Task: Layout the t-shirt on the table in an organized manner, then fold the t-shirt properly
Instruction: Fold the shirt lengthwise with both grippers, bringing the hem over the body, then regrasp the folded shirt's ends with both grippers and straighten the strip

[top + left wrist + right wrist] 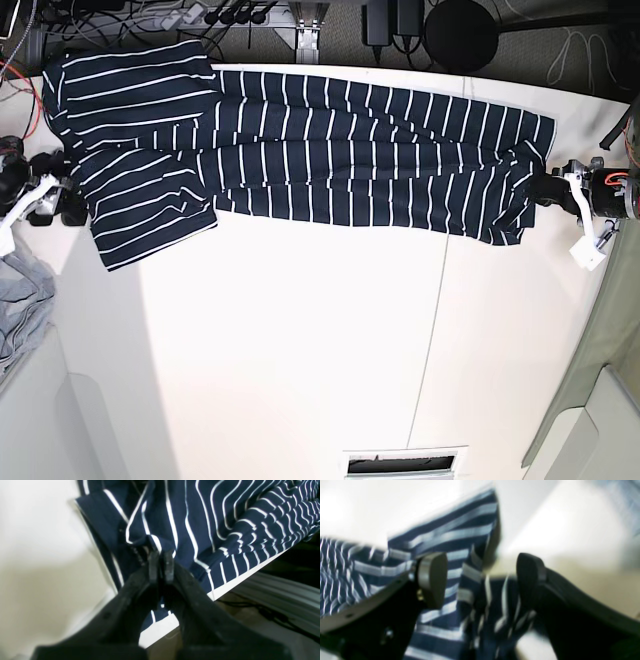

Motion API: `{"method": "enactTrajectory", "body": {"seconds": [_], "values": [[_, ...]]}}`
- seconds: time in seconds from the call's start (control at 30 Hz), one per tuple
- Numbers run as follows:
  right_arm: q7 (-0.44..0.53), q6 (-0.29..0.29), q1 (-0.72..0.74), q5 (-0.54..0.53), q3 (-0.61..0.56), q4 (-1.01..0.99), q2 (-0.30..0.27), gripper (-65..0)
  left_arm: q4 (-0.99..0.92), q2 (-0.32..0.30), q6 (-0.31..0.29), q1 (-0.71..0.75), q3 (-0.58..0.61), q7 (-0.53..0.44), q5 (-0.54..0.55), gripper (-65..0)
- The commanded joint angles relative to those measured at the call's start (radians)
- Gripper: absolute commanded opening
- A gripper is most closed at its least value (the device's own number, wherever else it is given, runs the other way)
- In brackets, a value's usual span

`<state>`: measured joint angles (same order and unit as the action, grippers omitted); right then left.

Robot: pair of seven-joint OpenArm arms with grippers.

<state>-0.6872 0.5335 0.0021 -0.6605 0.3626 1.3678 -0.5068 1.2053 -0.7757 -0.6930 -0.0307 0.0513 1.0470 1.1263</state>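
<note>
The dark navy t-shirt with thin white stripes lies stretched left to right across the far part of the cream table. In the base view, my left gripper is at the shirt's right end. The left wrist view shows this gripper shut, pinching a fold of the t-shirt near the table's edge. My right gripper is at the shirt's left end. In the right wrist view it stands wide open, with blurred t-shirt cloth lying between its fingers.
A plain grey garment hangs off the table's left side. A thin dark seam runs down the tabletop. Cables and a power strip lie beyond the far edge. A slot sits at the front edge.
</note>
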Motion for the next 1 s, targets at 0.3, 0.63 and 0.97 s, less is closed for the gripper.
{"method": "enactTrajectory", "body": {"seconds": [0.3, 0.63, 0.97], "values": [[0.090, -0.006, 0.254, 0.111, 0.008, -0.284, 0.051, -22.2, 0.013, -0.022, -0.005, 0.017, -0.011, -0.010, 0.010, -65.0], [0.119, 0.029, 0.303, 0.151, 0.008, -0.481, 0.142, -22.7, 0.013, -0.022, -0.005, 0.017, -0.011, -0.011, 0.010, -65.0], [0.098, 0.032, 0.302, 0.111, -0.044, -0.442, 0.169, -65.0, 0.013, -0.023, -0.005, 0.017, -0.011, -0.010, 0.006, -65.0]]}}
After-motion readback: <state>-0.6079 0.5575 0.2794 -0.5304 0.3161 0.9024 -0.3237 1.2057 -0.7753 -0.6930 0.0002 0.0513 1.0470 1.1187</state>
